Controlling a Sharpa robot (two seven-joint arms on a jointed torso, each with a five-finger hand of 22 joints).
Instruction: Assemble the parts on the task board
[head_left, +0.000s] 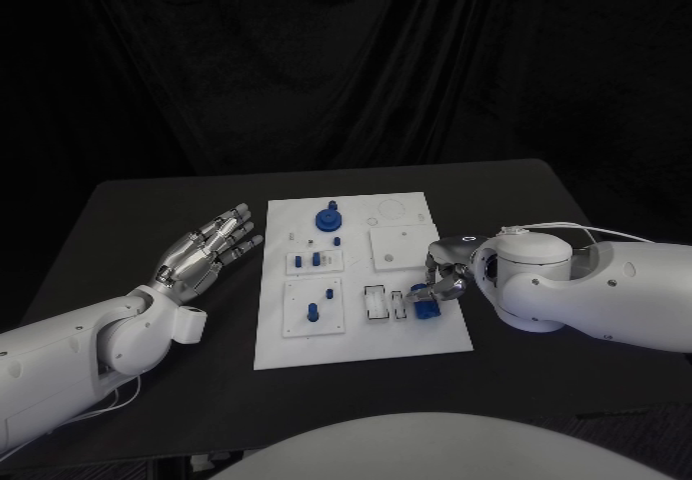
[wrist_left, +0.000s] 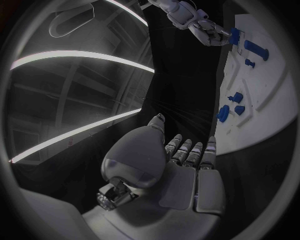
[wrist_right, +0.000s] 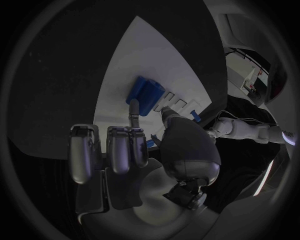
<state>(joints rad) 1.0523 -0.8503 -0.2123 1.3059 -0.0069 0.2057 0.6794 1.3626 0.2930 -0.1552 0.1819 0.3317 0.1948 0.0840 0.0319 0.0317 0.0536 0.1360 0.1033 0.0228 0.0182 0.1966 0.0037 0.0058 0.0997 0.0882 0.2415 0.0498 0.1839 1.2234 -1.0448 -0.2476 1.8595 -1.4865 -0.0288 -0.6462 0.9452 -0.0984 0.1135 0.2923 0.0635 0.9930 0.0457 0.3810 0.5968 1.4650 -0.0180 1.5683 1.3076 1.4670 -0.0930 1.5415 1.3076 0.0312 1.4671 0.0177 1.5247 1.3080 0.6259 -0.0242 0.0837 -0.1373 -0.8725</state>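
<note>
Right hand (head_left: 450, 275) fingers on blue part (head_left: 427, 304), grip unclear; left hand (head_left: 206, 250) fingers spread, beside task board (head_left: 361, 340)

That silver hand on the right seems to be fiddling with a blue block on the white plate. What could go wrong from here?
The right hand touches the blue block with a fingertip beside the narrow slots near the task board edge. The block could tip or jam instead of seating. A sideways push might also shift the board. The left hand hovers open beside it, not steadying it.

Black table (head_left: 159, 215), black backdrop (head_left: 346, 80)
</note>
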